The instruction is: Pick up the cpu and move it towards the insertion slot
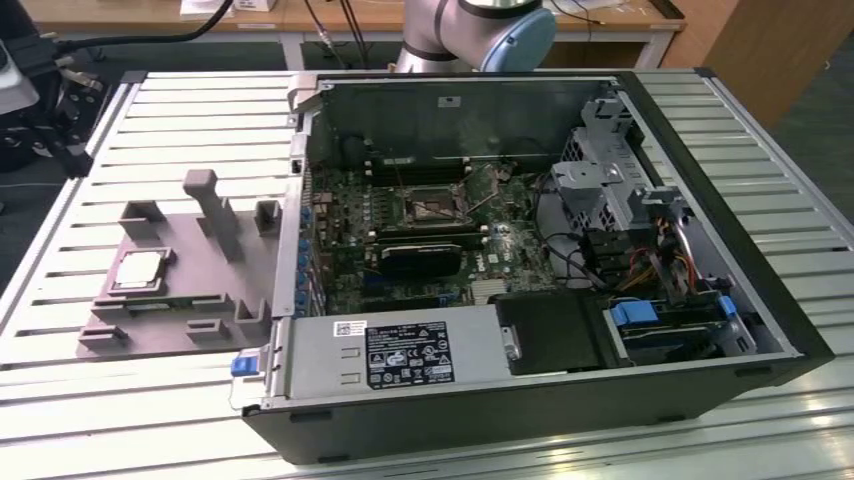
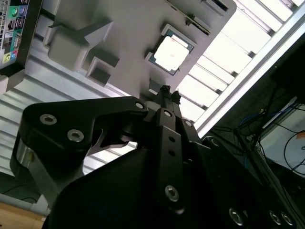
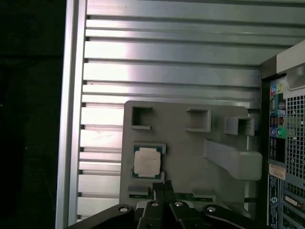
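- Step in hand: the pick-up has not begun. The cpu (image 3: 147,162) is untouched in its seat, and the claw (image 3: 162,187) hangs above the grey holder plate (image 3: 186,148), well above the level of the chip and not in contact with it.
- Claw state: in both wrist views the two fingertips (image 2: 165,89) stand close together with hardly any gap, and nothing is between them.
- Location of the chip: in the exterior view it lies flat in a shallow square pocket of the holder plate (image 1: 200,305), on the slatted metal table (image 1: 80,410), to the exterior view's left of the open computer case (image 1: 534,420) and well apart from the socket (image 1: 430,208) on the board inside.
- What the move calls for, in my judgement: the jaws need to spread wider than the chip, centre over it and come down square. The pocket walls sit tight around the chip, so little edge is exposed to grip.
- Appearance of the chip: a small flat square with a pale, silvery lid that glares under the light and a thin darker, greenish border. It sits level, with no tilt visible.
- Risk, as judged: a thin, smooth part could slip or cock in the pocket if gripped off-centre.
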Tool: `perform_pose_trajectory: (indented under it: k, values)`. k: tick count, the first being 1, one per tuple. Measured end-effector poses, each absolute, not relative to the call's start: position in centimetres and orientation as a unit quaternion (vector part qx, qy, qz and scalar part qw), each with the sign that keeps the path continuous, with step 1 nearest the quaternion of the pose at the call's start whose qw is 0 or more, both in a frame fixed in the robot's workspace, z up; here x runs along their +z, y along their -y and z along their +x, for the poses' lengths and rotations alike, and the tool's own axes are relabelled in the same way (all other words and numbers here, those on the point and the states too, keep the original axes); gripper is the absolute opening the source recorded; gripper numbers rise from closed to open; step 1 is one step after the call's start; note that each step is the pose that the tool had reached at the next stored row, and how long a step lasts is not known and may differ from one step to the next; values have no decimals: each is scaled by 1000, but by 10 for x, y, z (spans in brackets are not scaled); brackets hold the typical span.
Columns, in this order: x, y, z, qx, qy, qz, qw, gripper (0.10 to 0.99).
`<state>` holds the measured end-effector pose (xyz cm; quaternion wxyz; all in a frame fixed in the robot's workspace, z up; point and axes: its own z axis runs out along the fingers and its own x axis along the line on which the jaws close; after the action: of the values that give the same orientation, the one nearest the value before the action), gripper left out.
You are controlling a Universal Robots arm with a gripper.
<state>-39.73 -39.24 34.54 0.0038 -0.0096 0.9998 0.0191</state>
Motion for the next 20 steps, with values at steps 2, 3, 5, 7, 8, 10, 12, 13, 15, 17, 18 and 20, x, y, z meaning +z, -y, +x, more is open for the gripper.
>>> perform_pose_trajectory:
  k: [2, 3, 5, 7, 8, 10, 12, 13, 15, 17, 18, 20]
  values:
    - [342, 392, -398, 19, -1000, -10, 4, 102]
    - [340, 392, -398, 19, -1000, -10, 5, 102]
    - [336, 392, -398, 19, -1000, -10, 5, 102]
    - [333, 392, -398, 19, -1000, -10, 6, 102]
    - [331, 392, -398, 19, -1000, -10, 6, 102]
    - [327, 392, -399, 19, -1000, -10, 6, 102]
    - [324, 392, -399, 19, -1000, -10, 6, 102]
    - [322, 392, -399, 19, -1000, -10, 7, 102]
    - [318, 392, -399, 19, -1000, -10, 7, 102]
    - [314, 392, -400, 19, -1000, -10, 7, 102]
    - [313, 393, -400, 19, -1000, -10, 8, 102]
    - [309, 393, -401, 19, -1000, -10, 8, 102]
